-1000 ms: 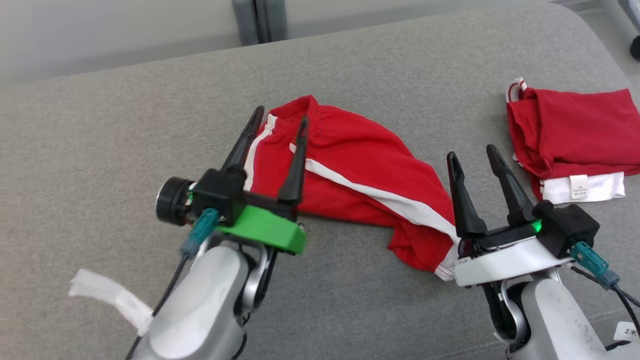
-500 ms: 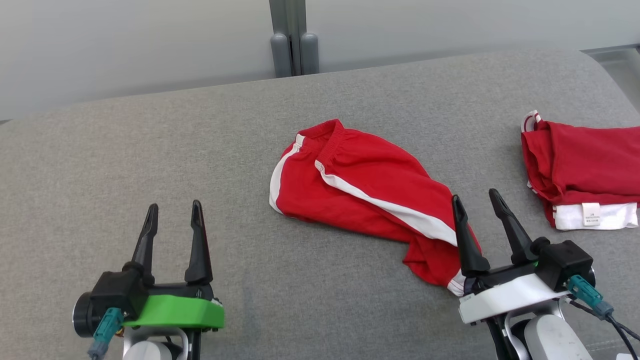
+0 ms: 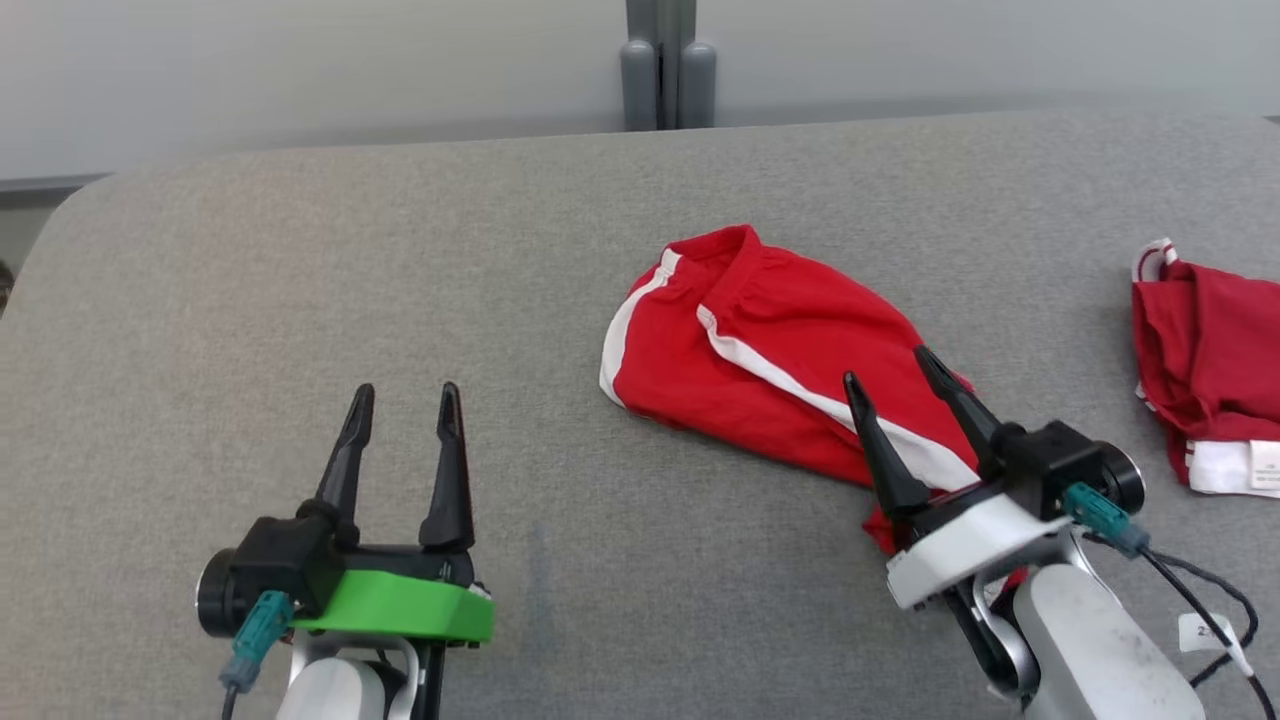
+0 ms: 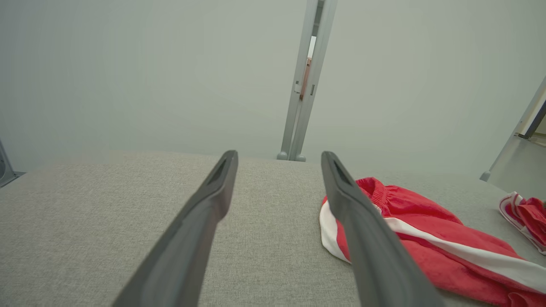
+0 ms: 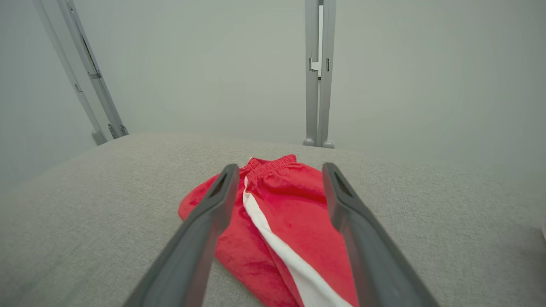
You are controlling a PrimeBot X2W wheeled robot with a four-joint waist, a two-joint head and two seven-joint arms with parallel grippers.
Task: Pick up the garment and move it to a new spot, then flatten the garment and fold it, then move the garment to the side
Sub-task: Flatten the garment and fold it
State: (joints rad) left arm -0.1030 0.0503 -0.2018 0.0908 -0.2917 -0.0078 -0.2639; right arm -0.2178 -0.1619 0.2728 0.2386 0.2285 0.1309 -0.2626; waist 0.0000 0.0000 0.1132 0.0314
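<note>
Our red shorts (image 3: 760,370) lie crumpled mid-bench (image 3: 300,250). They look light and floppy, so we'd pinch the waistband (image 3: 722,243). Left gripper (image 3: 405,390) and right gripper (image 3: 885,364) both gape wide, holding nothing.

Soft matt red cloth garment (image 3: 760,370) on coarse grey woven surface (image 3: 300,300)

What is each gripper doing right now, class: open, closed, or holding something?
Left gripper: open, empty.
Right gripper: open, empty, pointing at the shorts.
</note>
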